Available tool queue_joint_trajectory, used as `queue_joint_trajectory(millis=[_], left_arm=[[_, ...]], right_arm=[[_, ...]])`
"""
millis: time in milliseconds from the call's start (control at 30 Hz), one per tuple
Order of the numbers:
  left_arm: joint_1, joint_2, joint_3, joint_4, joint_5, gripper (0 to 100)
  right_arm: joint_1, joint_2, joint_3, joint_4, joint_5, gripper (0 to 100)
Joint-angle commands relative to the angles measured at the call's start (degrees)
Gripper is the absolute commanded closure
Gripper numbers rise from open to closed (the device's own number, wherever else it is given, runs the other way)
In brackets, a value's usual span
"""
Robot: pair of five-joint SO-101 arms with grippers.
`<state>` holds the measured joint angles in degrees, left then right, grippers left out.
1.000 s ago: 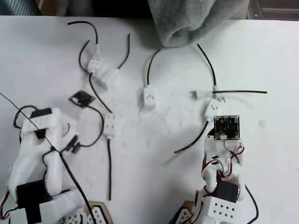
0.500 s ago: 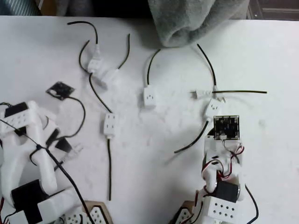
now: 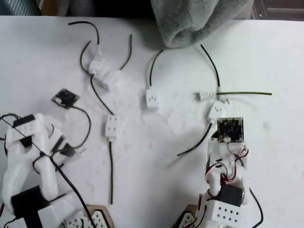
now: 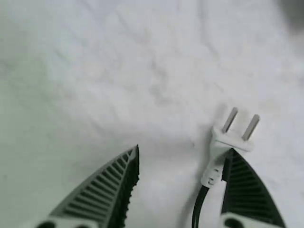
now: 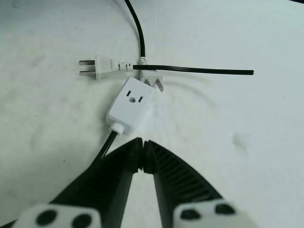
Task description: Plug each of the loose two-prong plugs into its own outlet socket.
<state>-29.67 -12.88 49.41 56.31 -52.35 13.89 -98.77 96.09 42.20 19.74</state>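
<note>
At the left of the table [image 3: 28,57], the left gripper [image 4: 183,152] is seen with its fingers spread wide. A loose plug [image 4: 231,135] lies flat between them, resting against one finger but not clamped, so nothing is held. Just beyond, a first socket [image 3: 111,126] lies face up, its face apparently unoccupied. Farther back a tangle of white fittings [image 3: 100,71] is found, where it cannot be told whether anything is mated. At the centre, a second socket [image 3: 152,98] is left empty. To the right, a third socket [image 5: 129,105] lies face up and unfilled, with a long-corded plug [image 5: 102,68] near it and a smaller plug [image 5: 153,79] just beside its far end. The right gripper [image 5: 142,148] is closed tip to tip on nothing, just short of that socket. The task is judged to be near its start: no insertion can be confirmed, and at least three plugs remain to be seated.
</note>
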Motion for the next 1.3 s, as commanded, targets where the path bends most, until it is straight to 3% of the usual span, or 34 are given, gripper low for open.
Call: queue_joint_trajectory(millis=[0, 333, 533, 933, 1033, 1167, 1267], left_arm=[[1.19, -0.31, 0.44, -1.58, 0.09, 72], [1.36, -0.22, 0.44, -1.41, -0.35, 72], [3.65, -0.22, 0.44, 4.66, -2.99, 72], [5.41, 0.22, 0.44, 4.57, -1.58, 72], [5.41, 0.31, 0.44, 4.66, -1.58, 79], [6.99, 0.31, 1.76, 5.01, -1.93, 96], [7.34, 0.22, 2.20, 5.01, -1.67, 96]], right_arm=[[-0.48, -0.22, 0.00, -1.54, 0.44, 97.8], [-2.51, -0.22, 0.26, -1.54, 0.62, 97.8], [-2.59, -0.22, 1.05, -2.59, 2.55, 97.8], [-2.59, -0.22, 1.05, -2.51, 2.55, 97.8], [-2.59, -0.22, 1.05, -2.51, 2.55, 97.8], [-2.68, -0.22, 1.05, -2.59, 2.55, 97.8], [-2.68, -0.22, 1.05, -2.59, 2.55, 97.8]])
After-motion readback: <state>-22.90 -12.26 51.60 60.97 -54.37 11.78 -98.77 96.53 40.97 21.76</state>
